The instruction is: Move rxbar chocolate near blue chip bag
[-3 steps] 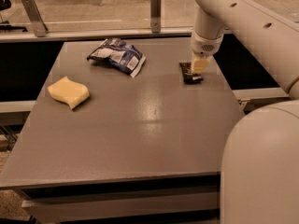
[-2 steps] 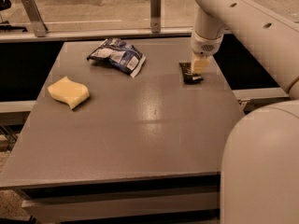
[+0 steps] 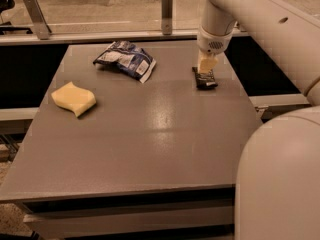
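- Chip bag (image 3: 125, 59): blue, crumpled, lying on the far left part of the table (image 3: 150, 139); what it holds is not visible.
- Chocolate bar (image 3: 205, 79): dark wrapper, flat on the far right part of the table, well apart from the chip bag.
- Gripper (image 3: 207, 69): pointing straight down, right over the bar's far end; whether it is apart or clamped cannot be told.
- Sponge (image 3: 73, 98): yellow, wavy, near the left edge, in front of the bag.
- Bare tabletop between bar and bag.
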Available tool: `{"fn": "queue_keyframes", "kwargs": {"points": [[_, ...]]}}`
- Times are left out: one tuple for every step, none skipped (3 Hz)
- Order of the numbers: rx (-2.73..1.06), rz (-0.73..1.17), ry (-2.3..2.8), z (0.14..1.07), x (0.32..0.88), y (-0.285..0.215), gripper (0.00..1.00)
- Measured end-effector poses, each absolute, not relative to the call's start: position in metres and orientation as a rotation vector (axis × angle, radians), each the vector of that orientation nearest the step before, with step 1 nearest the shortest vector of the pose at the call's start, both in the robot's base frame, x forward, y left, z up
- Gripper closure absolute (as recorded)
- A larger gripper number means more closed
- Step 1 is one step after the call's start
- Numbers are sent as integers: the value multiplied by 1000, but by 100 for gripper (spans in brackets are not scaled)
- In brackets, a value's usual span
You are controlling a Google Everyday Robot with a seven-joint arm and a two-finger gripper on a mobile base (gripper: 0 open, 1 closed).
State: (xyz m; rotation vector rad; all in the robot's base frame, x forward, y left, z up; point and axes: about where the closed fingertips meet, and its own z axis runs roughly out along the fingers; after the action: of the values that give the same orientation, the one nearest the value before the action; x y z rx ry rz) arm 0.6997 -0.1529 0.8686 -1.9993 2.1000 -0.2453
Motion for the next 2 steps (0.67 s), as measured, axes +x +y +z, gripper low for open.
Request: {"fn": "queue_keyframes", "kwargs": {"points": [[-2009, -258, 2058, 905, 695, -129, 100], [-1992, -354, 2064, 955, 682, -116, 100]]}}
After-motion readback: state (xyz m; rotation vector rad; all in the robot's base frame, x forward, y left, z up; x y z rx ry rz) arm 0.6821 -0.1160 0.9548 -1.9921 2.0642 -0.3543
